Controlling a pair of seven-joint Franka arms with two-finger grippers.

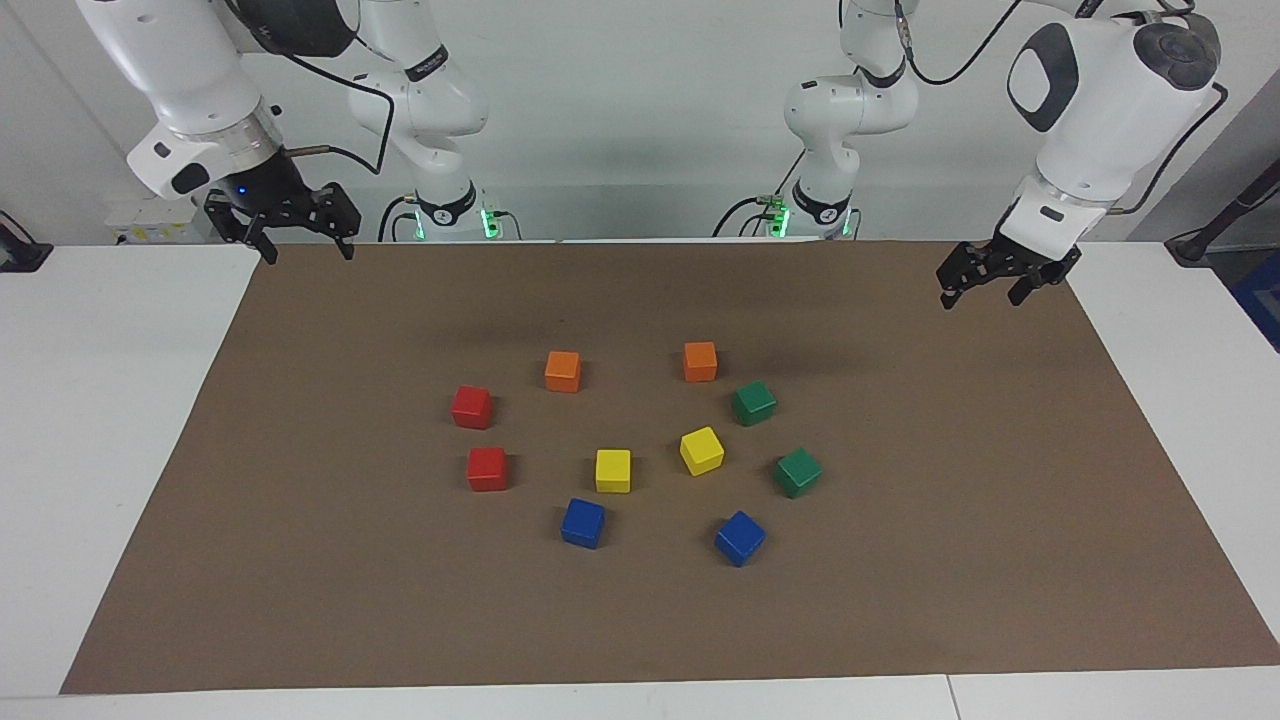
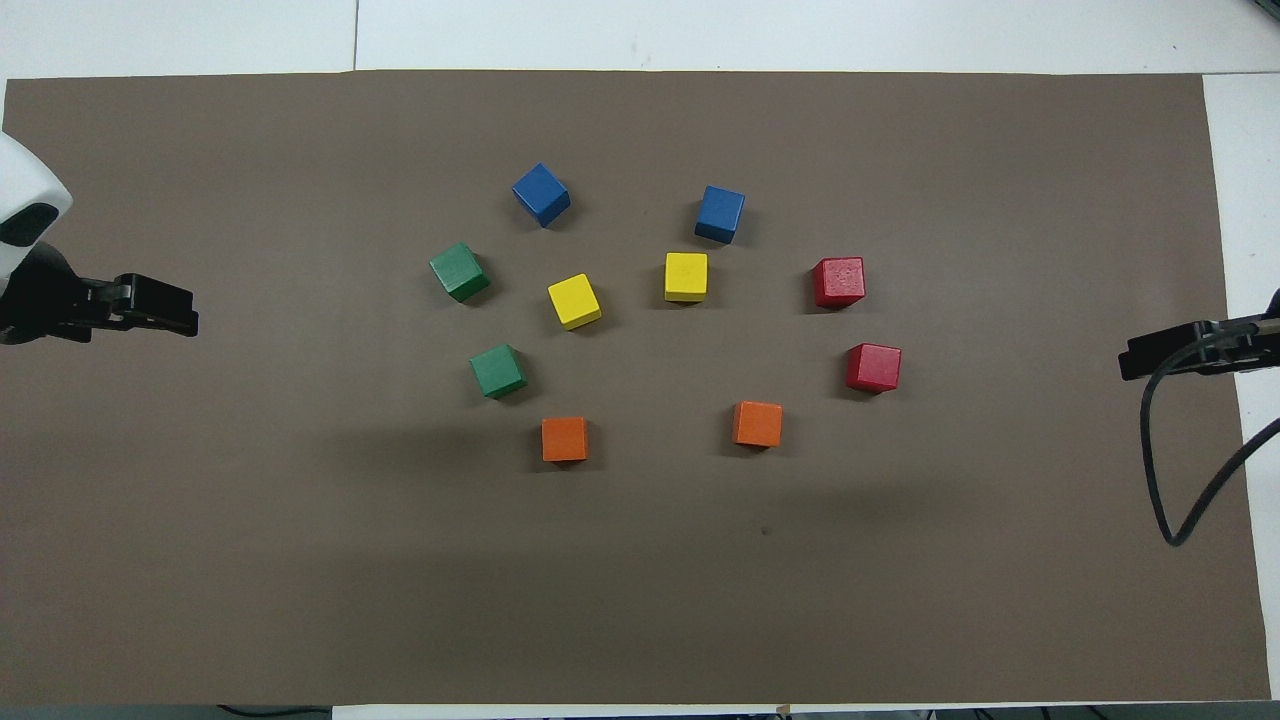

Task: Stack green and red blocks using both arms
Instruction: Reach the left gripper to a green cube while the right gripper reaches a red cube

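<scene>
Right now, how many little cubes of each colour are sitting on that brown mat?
Red cubes: 2
Green cubes: 2
Orange cubes: 2
Yellow cubes: 2
Blue cubes: 2
Total: 10 cubes, all lying singly on the brown mat, none stacked.

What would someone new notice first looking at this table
A loose ring of coloured cubes mid-mat: two green blocks toward the left arm's end, two red blocks toward the right arm's. The open left claw and right claw hang over the mat's ends, holding nothing.
</scene>
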